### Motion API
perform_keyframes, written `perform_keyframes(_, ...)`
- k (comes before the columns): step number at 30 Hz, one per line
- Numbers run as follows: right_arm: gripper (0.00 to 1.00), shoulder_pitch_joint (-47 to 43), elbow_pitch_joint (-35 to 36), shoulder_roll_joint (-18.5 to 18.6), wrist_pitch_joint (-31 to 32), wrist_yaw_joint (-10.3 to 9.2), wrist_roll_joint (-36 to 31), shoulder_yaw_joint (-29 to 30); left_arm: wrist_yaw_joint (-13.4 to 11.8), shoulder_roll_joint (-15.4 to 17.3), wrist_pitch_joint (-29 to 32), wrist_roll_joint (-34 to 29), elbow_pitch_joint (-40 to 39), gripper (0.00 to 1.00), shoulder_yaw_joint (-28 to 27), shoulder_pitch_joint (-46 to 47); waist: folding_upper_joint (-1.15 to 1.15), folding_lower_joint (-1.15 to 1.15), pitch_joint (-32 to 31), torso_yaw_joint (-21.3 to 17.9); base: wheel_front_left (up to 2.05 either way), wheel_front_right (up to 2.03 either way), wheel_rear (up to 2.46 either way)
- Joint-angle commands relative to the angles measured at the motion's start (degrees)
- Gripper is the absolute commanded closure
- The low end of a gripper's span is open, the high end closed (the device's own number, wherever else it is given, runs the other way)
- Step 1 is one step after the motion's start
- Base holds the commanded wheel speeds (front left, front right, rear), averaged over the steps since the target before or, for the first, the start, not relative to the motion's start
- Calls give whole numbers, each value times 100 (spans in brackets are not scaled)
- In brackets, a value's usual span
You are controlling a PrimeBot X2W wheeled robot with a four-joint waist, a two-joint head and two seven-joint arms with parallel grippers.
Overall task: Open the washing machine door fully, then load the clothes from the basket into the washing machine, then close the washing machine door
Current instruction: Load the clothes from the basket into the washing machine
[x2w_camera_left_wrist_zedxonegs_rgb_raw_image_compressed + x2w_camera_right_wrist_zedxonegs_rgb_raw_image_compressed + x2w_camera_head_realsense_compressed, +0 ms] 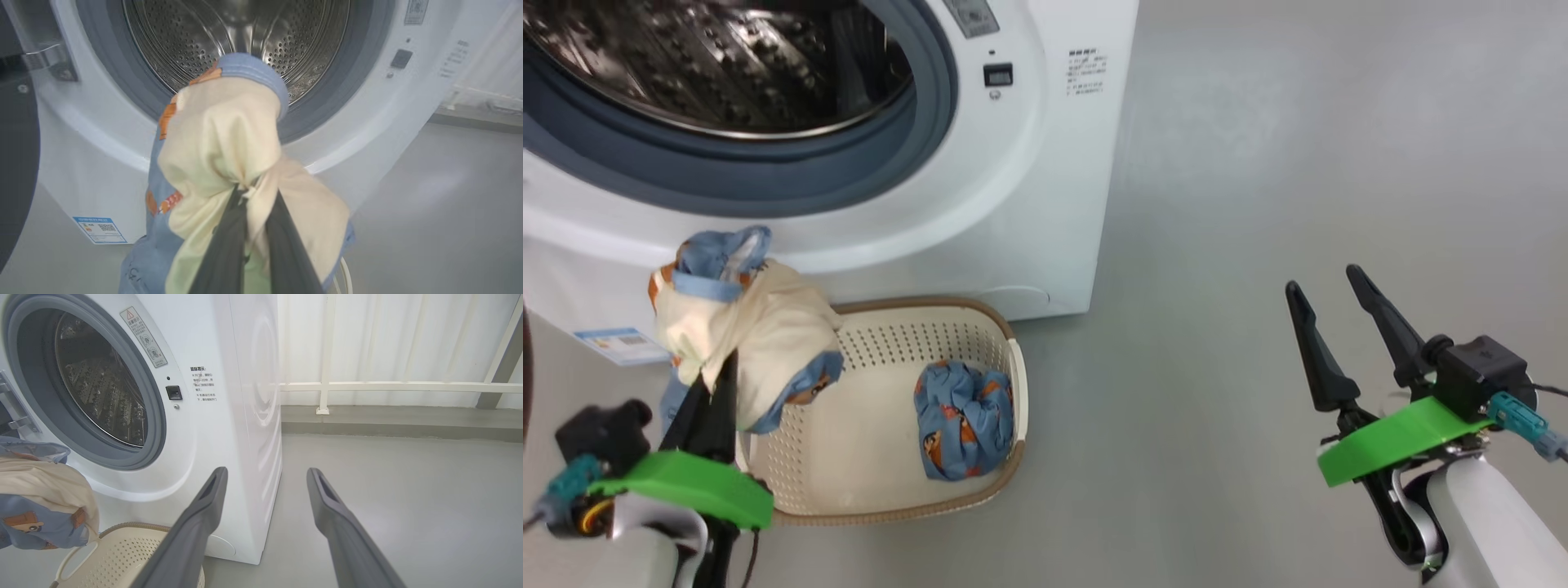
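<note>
Left hand [712,392] clamped on cream-blue clothes [768,327], over basket [1013,359] edge, before open washer [1054,180]. Blue garment [964,420] in basket. Right hand [1321,279] spread, empty.

The left claw [717,384] and right claw [1323,279] have long dark fingers [1311,351]. Behind each: green plate [1401,437], black box [1478,371], teal plug [1521,418], white arm [1494,514].

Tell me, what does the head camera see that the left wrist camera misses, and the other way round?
Head view: the inside of the basket with a blue printed garment lying in it, and the right jaws standing open above the grey floor. Left wrist view: a metal hinge at the side of the opening. Both: the washing machine, its steel drum, the blue label sticker, and the cream-and-blue clothes pinched in the shut left jaws.
</note>
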State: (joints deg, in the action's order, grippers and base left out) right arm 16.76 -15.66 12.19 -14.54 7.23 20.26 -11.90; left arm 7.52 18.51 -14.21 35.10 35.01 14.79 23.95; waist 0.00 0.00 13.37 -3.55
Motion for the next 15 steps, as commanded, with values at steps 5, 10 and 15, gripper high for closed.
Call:
perform_keyframes(5, 0, -308, 99, 97, -46, 25, 71, 19, -8, -85, -78, -652, -786, 100, -720, -613, 0, 0, -481, -4, 0, 0, 0)
perform_keyframes(10, 0, -539, 95, 137, -46, 25, 93, 106, -5, -329, -78, -1060, -1290, 100, -1004, -1107, 0, 0, -676, 16, 0, 0, 0)
perform_keyframes(15, 0, -771, 97, 144, -46, 25, 95, 229, -4, -550, -78, -1446, -1825, 100, -1292, -1609, 0, 0, -848, 44, 0, 0, 0)
